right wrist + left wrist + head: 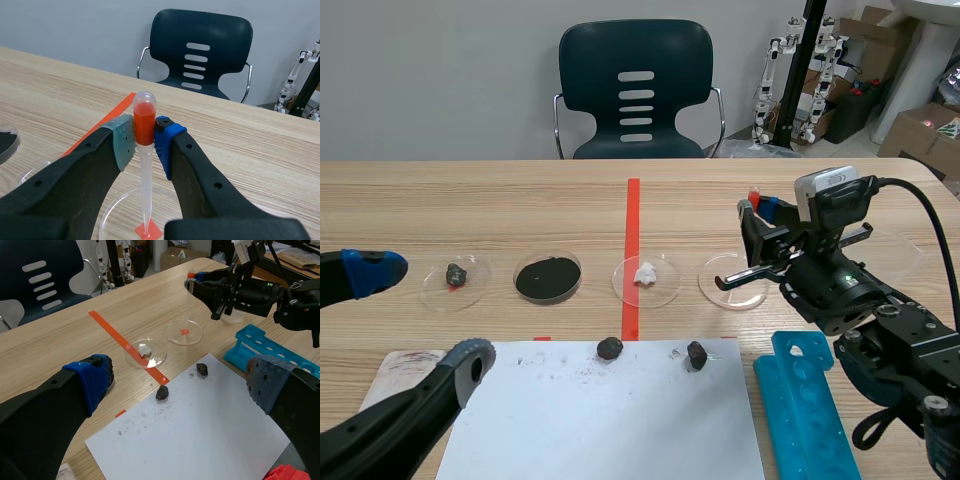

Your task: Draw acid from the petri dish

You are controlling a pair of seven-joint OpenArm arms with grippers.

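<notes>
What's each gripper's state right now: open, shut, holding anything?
Left gripper: open, holding nothing.
Right gripper: shut on the pipette at its bulb, tip down in the petri dish.

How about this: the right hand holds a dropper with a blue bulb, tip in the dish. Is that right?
No, the bulb is red, not blue. The right wrist view shows the right hand holding the dropper, tip in the dish.

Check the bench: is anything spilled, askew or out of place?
Only a small mess: dark crumbs and smudges lie scattered on the white paper beside the two rocks. The pipette stands upright in the right gripper; no liquid looks spilled.
</notes>
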